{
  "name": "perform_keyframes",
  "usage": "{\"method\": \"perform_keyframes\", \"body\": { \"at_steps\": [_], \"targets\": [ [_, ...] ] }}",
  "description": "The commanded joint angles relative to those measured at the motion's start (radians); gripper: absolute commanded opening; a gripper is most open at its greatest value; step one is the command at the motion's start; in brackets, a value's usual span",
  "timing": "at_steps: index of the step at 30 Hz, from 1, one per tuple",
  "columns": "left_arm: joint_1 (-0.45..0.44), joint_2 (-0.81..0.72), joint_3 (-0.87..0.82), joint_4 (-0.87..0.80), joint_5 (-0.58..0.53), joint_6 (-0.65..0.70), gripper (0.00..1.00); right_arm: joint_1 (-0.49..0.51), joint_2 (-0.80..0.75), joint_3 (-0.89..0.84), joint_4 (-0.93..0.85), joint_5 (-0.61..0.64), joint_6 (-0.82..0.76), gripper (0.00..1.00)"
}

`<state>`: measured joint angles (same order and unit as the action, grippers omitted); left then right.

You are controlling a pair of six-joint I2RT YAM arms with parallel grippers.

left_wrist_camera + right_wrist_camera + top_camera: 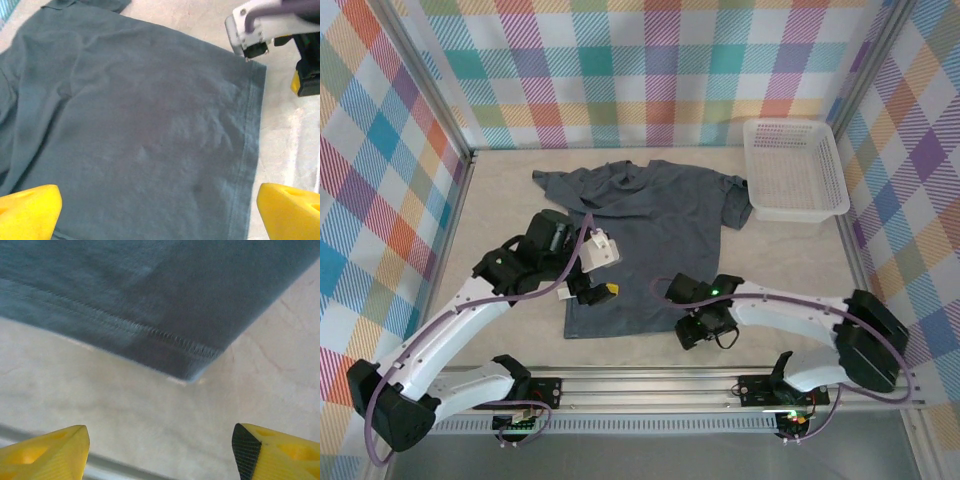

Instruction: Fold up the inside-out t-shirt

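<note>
The dark slate-grey t-shirt (655,240) lies spread flat on the table, collar at the far side and hem toward me. My left gripper (590,293) hovers over its near-left part, open. In the left wrist view the shirt (140,125) spreads under the gripper (160,215), with the stitched hem running down the right. My right gripper (705,330) is at the near-right hem corner, open. In the right wrist view it (162,455) hangs above bare table just short of the shirt's hem corner (190,371). Neither gripper holds cloth.
A white mesh basket (800,210) stands at the far right, close to the shirt's right sleeve. The metal rail (650,385) with the arm bases runs along the near edge. Plaid walls close in the table on three sides. The right arm's white link (250,25) shows beyond the hem.
</note>
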<state>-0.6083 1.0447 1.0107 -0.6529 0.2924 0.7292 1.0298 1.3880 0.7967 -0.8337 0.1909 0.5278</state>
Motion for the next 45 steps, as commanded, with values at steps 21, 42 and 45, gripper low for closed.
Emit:
{"method": "perform_keyframes", "body": {
  "at_steps": [21, 42, 45],
  "targets": [
    [-0.005, -0.116, -0.167, 0.101, -0.087, 0.084, 1.0, 0.075, 0.188, 0.201, -0.115, 0.215, -0.105, 0.85],
    [-0.005, -0.117, -0.202, 0.144, -0.081, 0.057, 1.0, 0.085, 0.265, 0.17, -0.177, 0.371, 0.079, 0.38],
    [-0.004, -0.113, -0.205, 0.151, -0.074, 0.055, 1.0, 0.085, 0.252, 0.167, -0.139, 0.344, 0.035, 0.16]
  ]
}}
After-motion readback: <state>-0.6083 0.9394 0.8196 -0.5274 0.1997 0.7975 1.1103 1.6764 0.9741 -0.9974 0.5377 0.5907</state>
